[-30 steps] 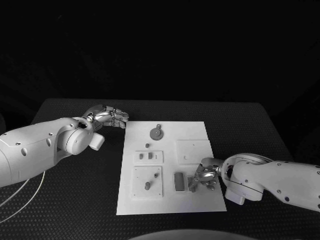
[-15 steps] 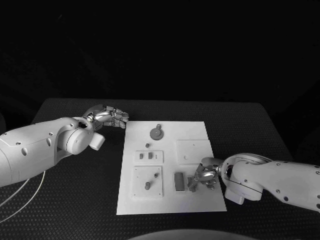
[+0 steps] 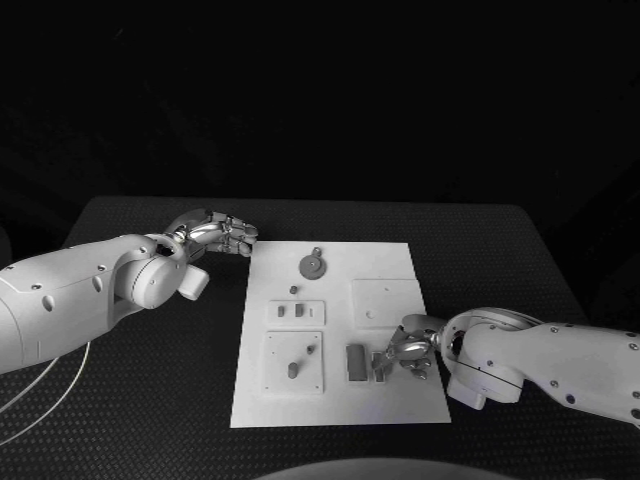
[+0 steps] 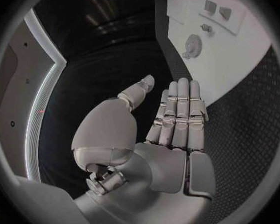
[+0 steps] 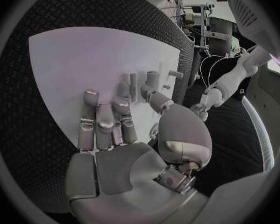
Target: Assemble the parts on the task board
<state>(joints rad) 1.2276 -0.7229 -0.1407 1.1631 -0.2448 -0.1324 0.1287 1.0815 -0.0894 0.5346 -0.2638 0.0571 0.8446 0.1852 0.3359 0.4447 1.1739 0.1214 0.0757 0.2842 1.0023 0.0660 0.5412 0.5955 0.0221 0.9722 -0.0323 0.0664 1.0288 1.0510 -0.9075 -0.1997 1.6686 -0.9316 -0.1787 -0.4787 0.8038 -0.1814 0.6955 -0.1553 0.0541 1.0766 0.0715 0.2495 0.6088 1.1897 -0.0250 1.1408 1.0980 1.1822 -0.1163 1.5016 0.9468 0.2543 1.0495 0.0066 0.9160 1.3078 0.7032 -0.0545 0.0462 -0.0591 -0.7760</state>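
left silver hand (image 3: pixel 216 236): fingers straight and together, empty, just off white task board (image 3: pixel 385 405) corner | small grey upright block part (image 3: pixel 356 362) beside right silver hand (image 3: pixel 410 352) | right hand: clasp cannot be told | risk: fingers may topple block

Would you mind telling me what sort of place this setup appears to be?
Probably a robotics lab test bench: a black textured table, a white rectangular task board with small grey parts, and dark surroundings.
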